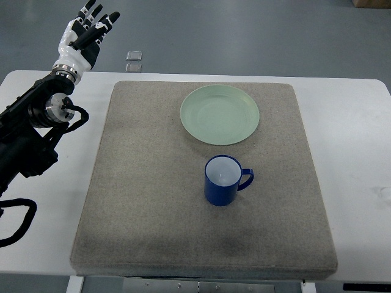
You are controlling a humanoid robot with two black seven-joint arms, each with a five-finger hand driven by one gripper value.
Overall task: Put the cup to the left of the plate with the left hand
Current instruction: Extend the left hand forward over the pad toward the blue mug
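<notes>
A blue cup (223, 180) with a white inside stands upright on the grey mat (146, 201), its handle pointing right. Just beyond it, toward the far side of the mat, lies a pale green plate (220, 114). My left hand (88, 30) is raised at the far left corner, past the table's back edge, fingers spread and holding nothing. It is well away from the cup and the plate. Its black arm comes in along the left edge.
The mat covers most of a white table (357, 152). Two small grey squares (134, 60) lie on the floor behind the table. Black cable loops (18, 223) hang at the lower left.
</notes>
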